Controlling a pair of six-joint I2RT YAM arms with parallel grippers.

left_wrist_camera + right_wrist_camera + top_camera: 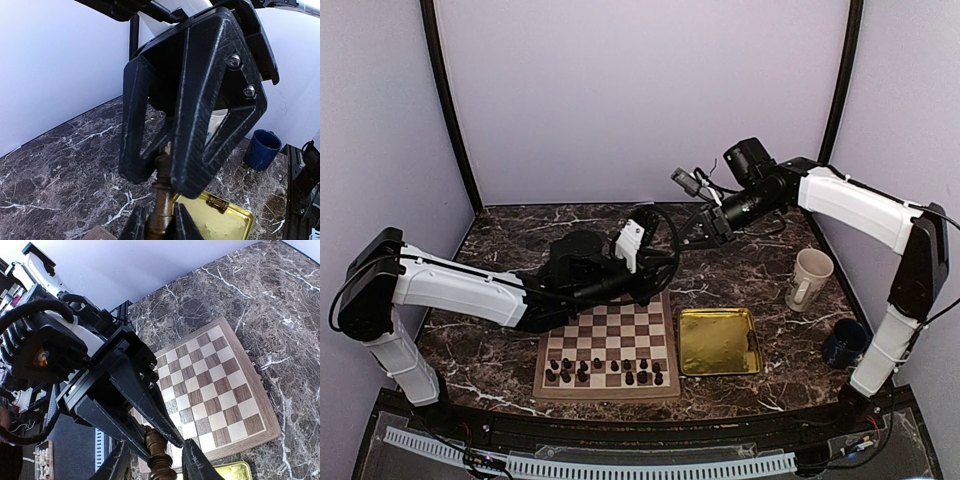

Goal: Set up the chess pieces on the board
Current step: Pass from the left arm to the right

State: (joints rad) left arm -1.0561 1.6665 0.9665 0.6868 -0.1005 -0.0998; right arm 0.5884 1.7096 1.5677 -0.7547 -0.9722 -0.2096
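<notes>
the left gripper (159, 224) has its jaws clamped on one end of a brown chess piece (161, 197), which it holds up in the air near the far edge of the board (620, 335). this looks like a hand-over step, where the piece goes from one arm to the other before it is placed. the right gripper (157, 462) meets it from the other side. its jaws stand apart, one on each side of the piece, with a small gap.

the next move probably calls for the right jaws to come together on the piece first. only after that should the left jaws let go, otherwise the piece may fall on the board.

the top view shows the other chess pieces (605, 370) in two rows at the near side of the board, and the gold tray (718, 340) just right of it. the held piece is hidden there between the two grippers. the wrist views show it clearly, and the right one shows the gap.
</notes>
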